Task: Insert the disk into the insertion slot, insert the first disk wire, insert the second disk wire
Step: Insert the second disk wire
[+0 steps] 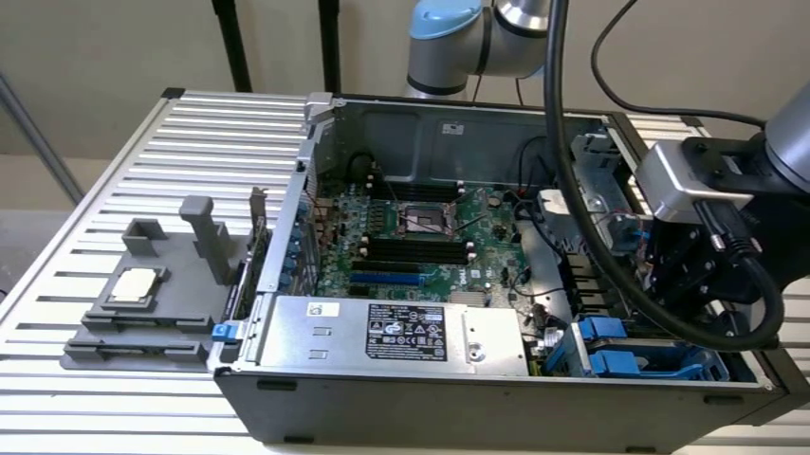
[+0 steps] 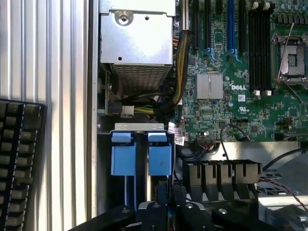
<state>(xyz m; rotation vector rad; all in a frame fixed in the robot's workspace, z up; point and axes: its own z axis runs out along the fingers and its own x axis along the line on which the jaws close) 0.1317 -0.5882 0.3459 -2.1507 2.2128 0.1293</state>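
The drive cage (image 1: 658, 365) with blue plastic fittings sits in the open computer case's near corner on the exterior view's right. In the wrist view two blue carrier ends (image 2: 122, 161) (image 2: 160, 160) stand side by side in the cage (image 2: 139, 127). The disk's silver body is hidden. My gripper (image 1: 677, 284) hangs just above the cage, and in the wrist view the gripper (image 2: 168, 186) is shut close beside the blue carrier end nearer the motherboard, with nothing visible between its fingers. A white connector (image 2: 127, 111) on coloured wires lies between the cage and the power supply.
The silver labelled power-supply box (image 1: 379, 332) (image 2: 137, 43) fills the case's near side. The green motherboard (image 1: 418, 237) (image 2: 240, 86) lies behind it. A grey fixture (image 1: 139, 303) stands on the slatted table (image 1: 215, 133). A black keyboard (image 2: 19, 163) lies beside the case. Thick black cables (image 1: 570, 190) hang over the case.
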